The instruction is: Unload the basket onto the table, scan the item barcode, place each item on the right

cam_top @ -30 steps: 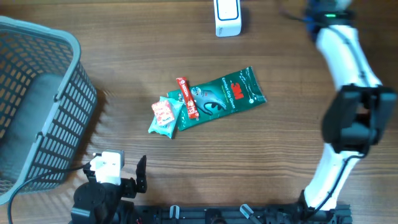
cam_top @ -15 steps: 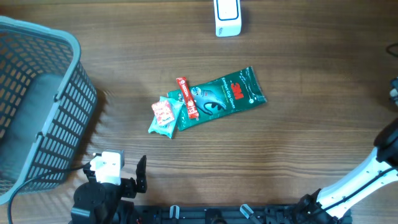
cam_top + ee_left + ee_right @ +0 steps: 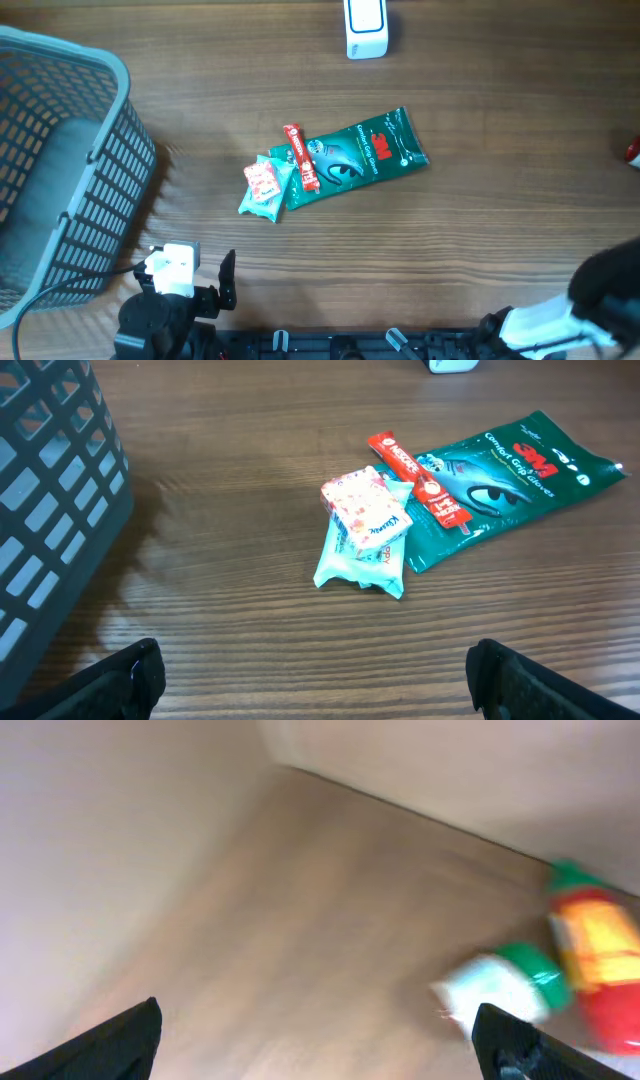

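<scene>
Green 3M pouch (image 3: 358, 155) lying flat, well ahead of left gripper (image 3: 315, 672), jaws apart, right gripper (image 3: 315, 1042) jaws also spread wide

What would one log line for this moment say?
left gripper: open, empty | right gripper: open, away from pack | green pack: lying flat, unheld | scanner: far edge

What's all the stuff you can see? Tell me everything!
table: one, brown wood, under everything
basket: one, grey-blue, left side
white box: one, white, top middle edge
big packet: one, green, middle
stick sachet: one, red, across the big packet's left end
teal packet: one, pale teal, left of the big packet
speckled pouch: one, red-and-white, on the teal packet
bottle: one, red-yellow, blurred
left gripper: one, black, open
right gripper: one, black, open
</scene>
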Robot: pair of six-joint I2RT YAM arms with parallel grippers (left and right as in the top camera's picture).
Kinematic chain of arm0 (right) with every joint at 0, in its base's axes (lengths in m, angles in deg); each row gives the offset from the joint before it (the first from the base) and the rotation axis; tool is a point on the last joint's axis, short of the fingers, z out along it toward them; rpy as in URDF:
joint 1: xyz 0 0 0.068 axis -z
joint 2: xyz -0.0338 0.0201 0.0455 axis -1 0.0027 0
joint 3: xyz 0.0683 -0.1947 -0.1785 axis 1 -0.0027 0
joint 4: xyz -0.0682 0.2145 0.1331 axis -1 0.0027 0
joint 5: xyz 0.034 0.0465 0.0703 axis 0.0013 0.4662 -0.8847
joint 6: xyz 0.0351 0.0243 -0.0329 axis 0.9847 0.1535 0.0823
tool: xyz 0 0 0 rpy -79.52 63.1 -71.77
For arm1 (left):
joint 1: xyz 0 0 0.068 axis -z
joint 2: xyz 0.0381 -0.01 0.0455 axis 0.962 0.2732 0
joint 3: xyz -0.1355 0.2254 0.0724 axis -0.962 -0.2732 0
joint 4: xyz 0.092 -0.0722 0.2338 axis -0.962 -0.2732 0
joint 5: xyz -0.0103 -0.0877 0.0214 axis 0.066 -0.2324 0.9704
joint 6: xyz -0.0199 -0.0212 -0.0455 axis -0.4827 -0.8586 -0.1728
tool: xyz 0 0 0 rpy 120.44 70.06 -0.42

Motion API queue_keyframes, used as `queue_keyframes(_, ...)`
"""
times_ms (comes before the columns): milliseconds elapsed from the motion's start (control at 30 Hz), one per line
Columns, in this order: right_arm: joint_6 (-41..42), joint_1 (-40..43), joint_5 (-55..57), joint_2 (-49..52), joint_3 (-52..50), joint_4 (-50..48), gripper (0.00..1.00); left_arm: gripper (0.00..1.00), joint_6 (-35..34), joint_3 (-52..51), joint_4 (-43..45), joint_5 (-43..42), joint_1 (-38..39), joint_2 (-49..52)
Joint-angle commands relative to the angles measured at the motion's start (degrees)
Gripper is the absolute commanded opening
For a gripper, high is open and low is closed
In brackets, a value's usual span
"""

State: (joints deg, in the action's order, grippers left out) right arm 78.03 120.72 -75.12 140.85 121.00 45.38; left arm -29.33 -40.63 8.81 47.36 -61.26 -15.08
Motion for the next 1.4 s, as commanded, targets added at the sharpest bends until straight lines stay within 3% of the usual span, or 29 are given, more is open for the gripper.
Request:
queue_keyframes(0,1.6,-9.8,-14.7,-3.8,0.4,5.0,1.00,1.00,-0.1,0.2,0.2,-0.7,-0.3,-0.4)
queue_keyframes(133,1.4,-23.7,-20.5,-2.2,-0.2,11.5,1.00,1.00,-0.1,0.2,0.2,-0.7,-0.3,-0.4)
queue_keyframes(267,-3.1,-38.8,-19.0,1.0,-2.6,10.7,1.00,1.00,-0.1,0.2,0.2,-0.7,-0.3,-0.4)
queue_keyframes(433,-5.2,-57.4,-2.9,12.9,-3.3,8.9,0.95,1.00,-0.1,0.2,0.2,-0.7,-0.3,-0.4)
queue_keyframes(500,-8.7,-61.2,-1.4,16.6,-3.3,7.9,0.89,1.00,-0.1,0.2,0.2,-0.7,-0.3,-0.4)
queue_keyframes(600,-11.1,-66.6,5.1,19.5,-3.3,5.6,0.89,1.00,-0.1,0.2,0.2,-0.7,-0.3,-0.4)
queue_keyframes(700,-13.4,-70.4,10.4,20.4,-3.3,2.2,0.88,1.00,-0.1,0.2,0.2,-0.7,-0.3,-0.4)
queue_keyframes(867,-15.1,-73.7,13.7,23.5,-3.3,-1.4,0.76,1.00,-0.1,0.2,0.2,-0.6,-0.3,-0.4)
queue_keyframes(1133,-18.2,-79.9,16.5,26.4,-3.3,-1.8,0.75,1.00,-0.1,0.2,0.2,-0.7,-0.3,-0.4)
queue_keyframes(1367,-18.1,-79.8,18.4,30.0,-3.3,0.5,0.71,1.00,-0.1,0.2,0.2,-0.7,-0.3,-0.4)
